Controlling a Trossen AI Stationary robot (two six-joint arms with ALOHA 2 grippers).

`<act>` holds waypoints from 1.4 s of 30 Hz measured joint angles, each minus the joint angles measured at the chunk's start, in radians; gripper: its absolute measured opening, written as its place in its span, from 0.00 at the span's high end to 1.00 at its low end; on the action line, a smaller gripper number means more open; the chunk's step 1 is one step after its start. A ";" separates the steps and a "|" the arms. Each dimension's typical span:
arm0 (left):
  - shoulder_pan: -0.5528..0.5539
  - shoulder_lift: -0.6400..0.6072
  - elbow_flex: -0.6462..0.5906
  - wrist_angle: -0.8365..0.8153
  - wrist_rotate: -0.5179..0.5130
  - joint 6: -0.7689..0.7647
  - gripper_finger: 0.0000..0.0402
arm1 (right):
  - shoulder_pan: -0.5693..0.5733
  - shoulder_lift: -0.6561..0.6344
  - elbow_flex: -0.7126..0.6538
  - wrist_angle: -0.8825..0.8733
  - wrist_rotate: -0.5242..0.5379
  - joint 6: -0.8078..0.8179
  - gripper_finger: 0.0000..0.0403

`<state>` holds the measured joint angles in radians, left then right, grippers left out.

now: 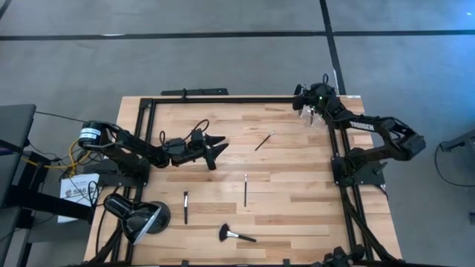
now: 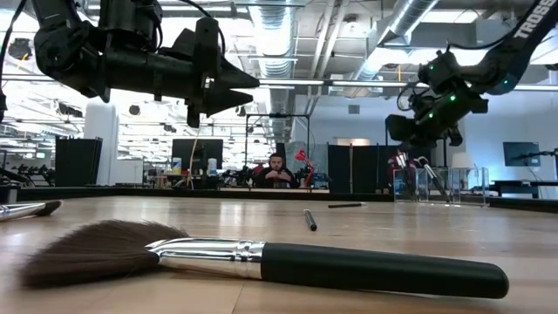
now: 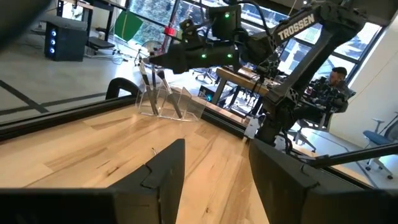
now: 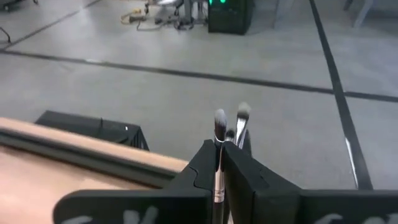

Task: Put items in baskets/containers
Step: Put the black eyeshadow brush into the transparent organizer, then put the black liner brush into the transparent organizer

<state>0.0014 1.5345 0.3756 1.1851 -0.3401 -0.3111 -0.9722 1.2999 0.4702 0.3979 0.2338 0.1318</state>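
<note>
High view, left to right: we saw the black dome lamp (image 1: 137, 215) at the counter's (image 1: 297, 185) near-left corner. The left claw (image 1: 215, 148) hovered over the counter's left-centre, fingers spread, nothing between them; the left wrist view confirmed the gap. On the counter lay loose brushes: a short brush (image 1: 185, 207) near the lamp, the fluffy-headed brush (image 1: 235, 235) at the near edge, a thin brush (image 1: 246, 190) in the middle, and another slim brush (image 1: 263, 141) angled farther back. In the low view the fluffy-headed brush (image 2: 261, 259) lay flat in the foreground.

At the far-right corner the right claw (image 1: 310, 104) sat above the clear holder (image 1: 315, 116). In the right wrist view its fingers (image 4: 199, 171) were pressed onto a brush handle (image 4: 218, 162), bristle tip up, with two more tips just beside. The low view showed the clear holder (image 2: 436, 186) upright on the counter with brushes standing in it, right claw (image 2: 427, 131) above. A person (image 2: 277, 171) sat in the room beyond.
</note>
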 joint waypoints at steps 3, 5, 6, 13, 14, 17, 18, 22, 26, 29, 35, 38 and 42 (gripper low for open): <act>0.000 0.000 0.000 0.000 0.000 0.000 0.56 | 0.001 0.025 0.000 -0.004 -0.009 0.001 0.96; -0.001 0.000 0.000 0.000 0.000 -0.004 0.56 | 0.000 0.041 0.000 -0.005 -0.015 0.001 0.93; -0.001 0.000 0.000 -0.001 0.000 -0.006 0.57 | 0.000 0.046 0.000 -0.005 -0.021 0.001 0.92; -0.002 0.000 0.000 -0.012 0.000 -0.009 0.57 | -0.005 0.028 0.000 -0.034 -0.024 0.019 0.82; -0.002 0.000 0.000 -0.018 0.000 -0.012 0.57 | -0.006 0.020 0.000 -0.042 -0.024 0.019 0.80; -0.002 0.000 0.000 -0.020 0.000 -0.033 0.57 | -0.006 -0.020 0.000 -0.073 -0.024 0.020 0.75; -0.002 0.000 0.000 -0.020 0.000 -0.035 0.57 | -0.006 -0.038 0.000 -0.079 -0.024 0.020 0.73; -0.002 0.000 0.000 -0.021 0.000 -0.037 0.57 | 0.020 -0.133 0.000 -0.120 -0.024 0.024 0.65; -0.002 0.000 0.000 -0.026 0.000 -0.037 0.57 | 0.097 -0.247 0.000 -0.194 -0.064 0.047 0.57; -0.002 0.000 0.004 -0.028 0.000 -0.037 0.57 | 0.192 -0.307 0.000 -0.258 -0.078 0.080 0.54; -0.008 0.000 0.062 -0.131 0.004 -0.038 0.57 | 0.411 -0.328 0.000 -0.348 -0.059 0.155 0.55; -0.016 0.000 0.106 -0.226 0.008 -0.038 0.57 | 0.496 -0.301 0.000 -0.359 -0.029 0.206 0.58; -0.020 0.000 0.155 -0.322 0.006 -0.038 0.57 | 0.544 -0.233 0.000 -0.359 -0.023 0.283 0.63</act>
<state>-0.0189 1.5345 0.5309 0.8632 -0.3340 -0.3492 -0.4281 1.0668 0.4702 0.0387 0.2104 0.4149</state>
